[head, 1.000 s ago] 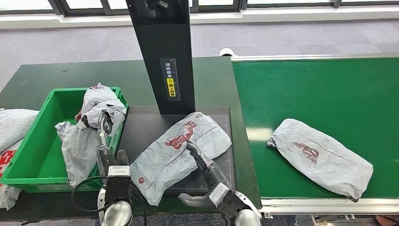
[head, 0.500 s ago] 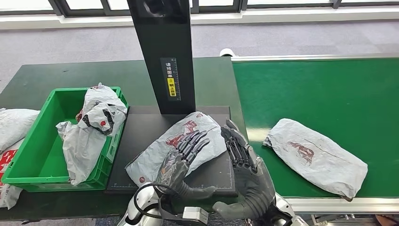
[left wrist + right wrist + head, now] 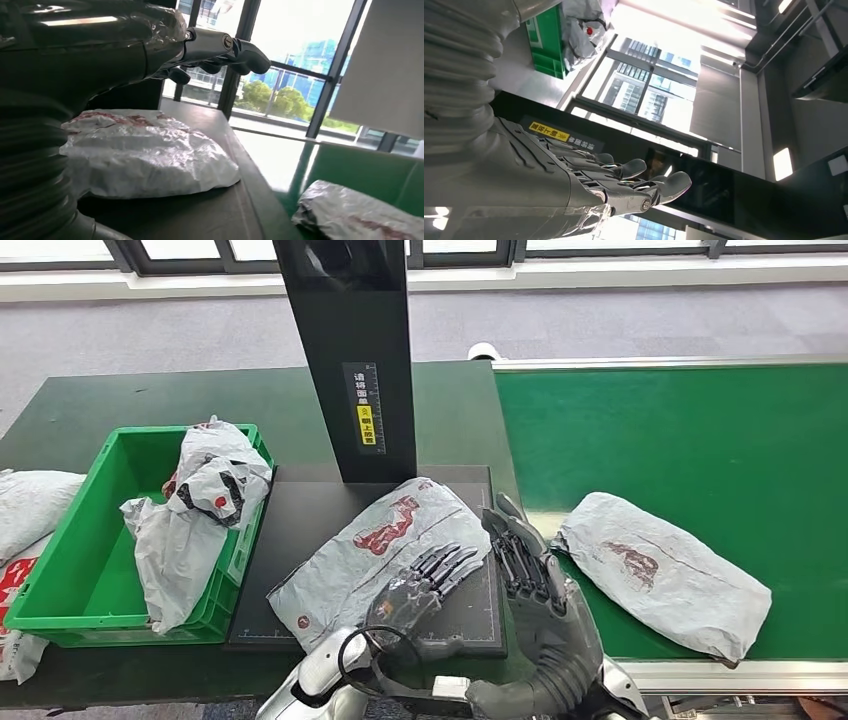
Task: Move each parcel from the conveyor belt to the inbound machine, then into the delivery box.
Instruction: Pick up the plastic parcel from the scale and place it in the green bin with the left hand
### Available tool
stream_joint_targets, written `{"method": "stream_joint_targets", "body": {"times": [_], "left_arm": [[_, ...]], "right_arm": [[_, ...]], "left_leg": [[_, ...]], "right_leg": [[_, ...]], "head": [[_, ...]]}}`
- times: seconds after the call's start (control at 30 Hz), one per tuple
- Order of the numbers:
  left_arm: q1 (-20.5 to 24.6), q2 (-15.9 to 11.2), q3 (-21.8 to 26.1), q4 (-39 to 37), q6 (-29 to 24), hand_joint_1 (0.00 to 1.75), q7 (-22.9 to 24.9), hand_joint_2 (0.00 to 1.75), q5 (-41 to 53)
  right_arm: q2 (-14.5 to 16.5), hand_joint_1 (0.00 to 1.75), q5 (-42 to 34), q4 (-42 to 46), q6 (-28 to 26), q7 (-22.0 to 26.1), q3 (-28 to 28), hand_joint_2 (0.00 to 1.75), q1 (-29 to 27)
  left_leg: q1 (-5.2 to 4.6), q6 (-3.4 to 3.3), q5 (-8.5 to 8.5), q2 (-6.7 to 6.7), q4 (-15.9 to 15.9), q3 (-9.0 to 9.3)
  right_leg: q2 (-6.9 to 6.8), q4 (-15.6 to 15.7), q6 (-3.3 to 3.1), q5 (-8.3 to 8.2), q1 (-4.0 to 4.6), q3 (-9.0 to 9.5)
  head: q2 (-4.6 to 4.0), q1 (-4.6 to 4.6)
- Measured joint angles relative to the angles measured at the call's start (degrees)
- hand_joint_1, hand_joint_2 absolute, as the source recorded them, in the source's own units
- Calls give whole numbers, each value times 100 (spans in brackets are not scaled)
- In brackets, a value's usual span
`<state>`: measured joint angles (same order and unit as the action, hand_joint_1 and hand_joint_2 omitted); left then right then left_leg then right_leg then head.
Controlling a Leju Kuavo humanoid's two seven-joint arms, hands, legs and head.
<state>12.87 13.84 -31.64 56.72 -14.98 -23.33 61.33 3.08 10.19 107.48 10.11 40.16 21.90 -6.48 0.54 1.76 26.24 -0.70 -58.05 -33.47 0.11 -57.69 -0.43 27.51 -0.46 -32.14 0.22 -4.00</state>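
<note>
At the far left, beside the green delivery box (image 3: 70, 540), two more grey bags (image 3: 25, 540) lie on the dark tabletop (image 3: 130, 400). A crumpled grey parcel (image 3: 195, 515) hangs over the right wall of the delivery box, part of it inside and part outside.

Right of the delivery box is the black plate of the inbound machine (image 3: 310, 510), with its black column (image 3: 350, 350) standing at the back and a yellow label on it. A flat grey parcel with red print (image 3: 385, 545) lies slantwise on this plate, wrinkled and shiny.

The left hand (image 3: 418, 588) is above the near right part of this parcel with its fingers stretched out and apart, and it holds nothing. The head view does not tell whether the fingers touch the bag. The left wrist view shows the hand (image 3: 210, 47) raised over the parcel (image 3: 145, 152) with a clear gap.

The right hand (image 3: 530, 575) is further from the delivery box, over the edge of the plate, also spread open and empty. In the right wrist view its fingers (image 3: 624, 175) are straight, with the column behind them.

On the green conveyor belt (image 3: 700, 440) lies another grey parcel with a red mark (image 3: 660, 570).
</note>
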Motion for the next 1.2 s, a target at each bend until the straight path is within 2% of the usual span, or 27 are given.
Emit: {"method": "stream_joint_targets", "body": {"times": [0.2,0.33,0.73,0.9,1.07,1.17,1.2], "left_arm": [[306,74,-1,-807,-336,0,622,175,398],[455,113,34,-1088,-690,0,981,175,397],[558,139,342,-1245,-1049,0,1548,175,436],[559,140,447,-1246,-1080,0,1639,175,486],[558,136,546,-1254,-1105,0,2197,175,927],[565,130,580,-1311,-821,67,2435,175,1284],[576,129,586,-1347,-699,110,2495,175,1401]], "right_arm": [[-34,0,5,58,-52,-1,0,175,-17],[-49,0,49,89,-112,-1,2,175,-47],[-73,0,78,113,-165,-1,13,175,-62],[-81,0,95,113,-167,-1,15,175,-62],[-81,0,120,113,-167,-1,17,175,-57],[-81,0,127,112,-167,-1,18,175,-46],[-82,0,128,111,-166,-1,19,175,-41]], "left_leg": [[0,-2,-2,0,0,0],[0,-3,-3,1,0,-2],[0,-4,-4,2,0,-4],[0,-5,-4,3,0,-4],[0,-5,-4,4,0,-6],[0,-5,-4,7,0,-7],[0,-5,-4,9,0,-7]], "right_leg": [[0,0,1,-1,0,0],[-1,0,2,-2,0,1],[-1,0,2,-2,1,0],[-1,0,2,-2,1,1],[-2,0,3,-2,1,1],[-4,0,3,-2,1,2],[-7,0,3,-2,1,3]], "head": [[2,0],[0,0],[1,0],[0,0],[1,0],[-1,0],[0,0]]}}
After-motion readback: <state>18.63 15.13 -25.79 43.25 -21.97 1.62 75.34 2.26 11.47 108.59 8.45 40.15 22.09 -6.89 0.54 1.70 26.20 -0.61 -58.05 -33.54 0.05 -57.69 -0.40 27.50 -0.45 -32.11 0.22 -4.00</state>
